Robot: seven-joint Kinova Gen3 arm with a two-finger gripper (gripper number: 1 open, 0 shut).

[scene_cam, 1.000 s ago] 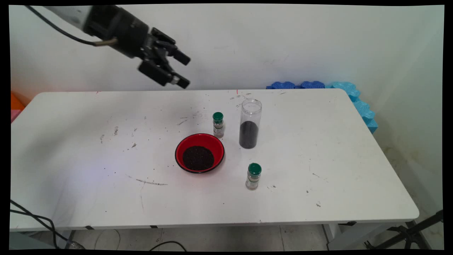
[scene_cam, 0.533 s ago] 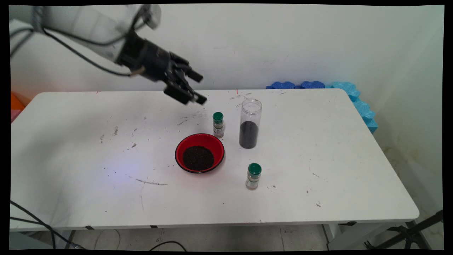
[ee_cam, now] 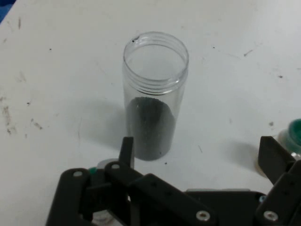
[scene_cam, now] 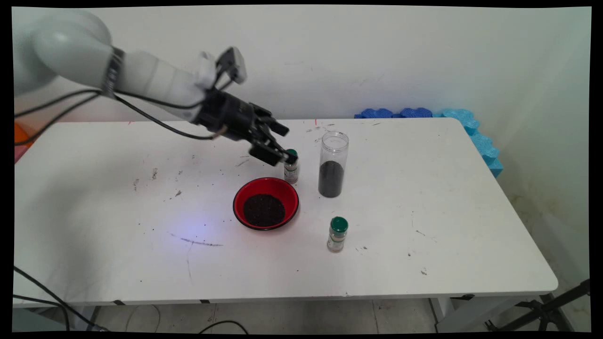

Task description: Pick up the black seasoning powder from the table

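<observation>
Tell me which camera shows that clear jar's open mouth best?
The hand view: the jar stands close and central, its lidless rim and the dark grains inside plain. The main view shows the whole jar side-on and far off, beside the gripper, with the rim only a thin ring.

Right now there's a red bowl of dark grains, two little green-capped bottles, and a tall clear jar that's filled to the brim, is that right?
Not quite. The tall clear jar is not full: the dark grains only fill its lower part, and the upper part is empty, as the hand view shows. The red bowl of dark grains and the two green-capped bottles are there.
</observation>
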